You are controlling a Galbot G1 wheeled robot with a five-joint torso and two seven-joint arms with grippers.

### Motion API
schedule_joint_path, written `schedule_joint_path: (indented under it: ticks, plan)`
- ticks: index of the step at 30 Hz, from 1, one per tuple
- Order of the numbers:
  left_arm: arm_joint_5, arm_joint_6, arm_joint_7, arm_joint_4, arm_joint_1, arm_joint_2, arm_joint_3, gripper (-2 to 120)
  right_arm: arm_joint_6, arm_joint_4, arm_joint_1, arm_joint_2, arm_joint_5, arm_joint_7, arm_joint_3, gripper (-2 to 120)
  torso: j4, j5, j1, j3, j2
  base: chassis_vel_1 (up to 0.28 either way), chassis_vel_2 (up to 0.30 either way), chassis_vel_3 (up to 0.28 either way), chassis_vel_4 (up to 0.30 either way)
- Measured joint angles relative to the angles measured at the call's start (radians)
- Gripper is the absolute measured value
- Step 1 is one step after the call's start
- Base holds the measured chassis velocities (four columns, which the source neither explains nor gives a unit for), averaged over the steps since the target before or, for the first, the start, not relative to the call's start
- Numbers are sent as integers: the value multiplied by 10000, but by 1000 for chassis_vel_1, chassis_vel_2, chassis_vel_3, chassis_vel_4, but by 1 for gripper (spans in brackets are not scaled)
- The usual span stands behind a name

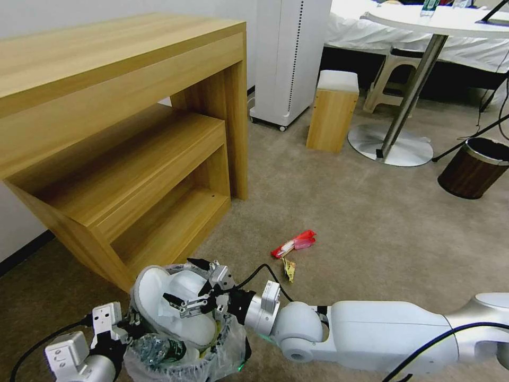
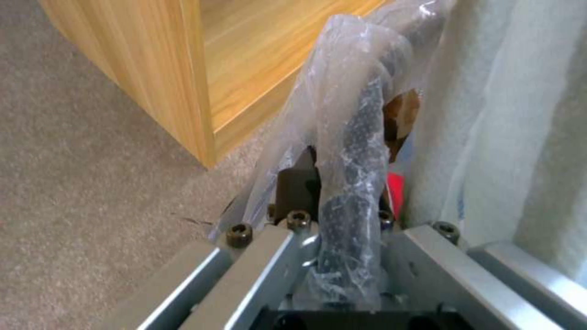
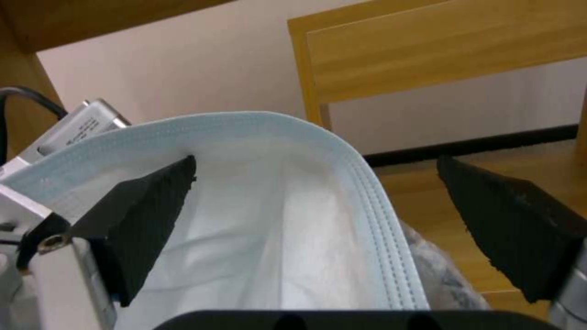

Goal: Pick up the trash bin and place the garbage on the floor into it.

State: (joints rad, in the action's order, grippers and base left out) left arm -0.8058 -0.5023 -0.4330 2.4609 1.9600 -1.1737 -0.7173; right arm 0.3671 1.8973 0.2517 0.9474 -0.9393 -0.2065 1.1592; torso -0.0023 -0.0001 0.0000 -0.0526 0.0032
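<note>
A: The left gripper (image 1: 124, 324) is clamped onto the rim of the trash bin (image 1: 159, 353), its fingers pinching the bag-covered black edge (image 2: 351, 192) low by the wooden shelf unit (image 1: 122, 143).

B: And the right gripper (image 1: 192, 284)?

A: It hovers above the bin mouth with fingers (image 3: 146, 220) spread apart, gripping nothing. A white slipper (image 1: 175, 302) stands up out of the bin, a face mask's stitched edge (image 3: 342, 165) between those spread fingers.

B: What lies on the floor (image 1: 344, 212)?

A: A red wrapper (image 1: 294, 243) and a yellow wrapper (image 1: 289, 269), lying close together on the tan carpet, apart from the bin. A brown bin (image 1: 474, 167) stands well away.
</note>
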Motion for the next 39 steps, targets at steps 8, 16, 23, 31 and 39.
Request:
schedule_joint_path:
  ticks: [8,16,23,31,39]
  plan:
    - [-355,-13,-200,-12,-106,3,69,1,7,19,-91,-24,1,-9,-28,100,0,0,0,-1,0,0,0,0,0]
    - [-806,-5,-464,-38,-319,34,-106,1,-84,314,-253,-217,-161,-109,416,100,0,-1,0,-1,1,0,0,0,0]
    - [-784,41,-471,127,-268,-37,-66,1,-153,177,-64,-378,-59,-275,663,100,0,1,0,-1,0,0,0,0,0]
    - [-742,97,-461,143,-255,-43,-53,1,-185,120,91,-580,108,-339,597,100,0,1,0,0,0,0,0,0,0]
    - [-820,133,-486,46,-340,78,-161,1,-381,453,130,-885,25,-550,645,100,0,1,0,0,0,0,0,0,0]
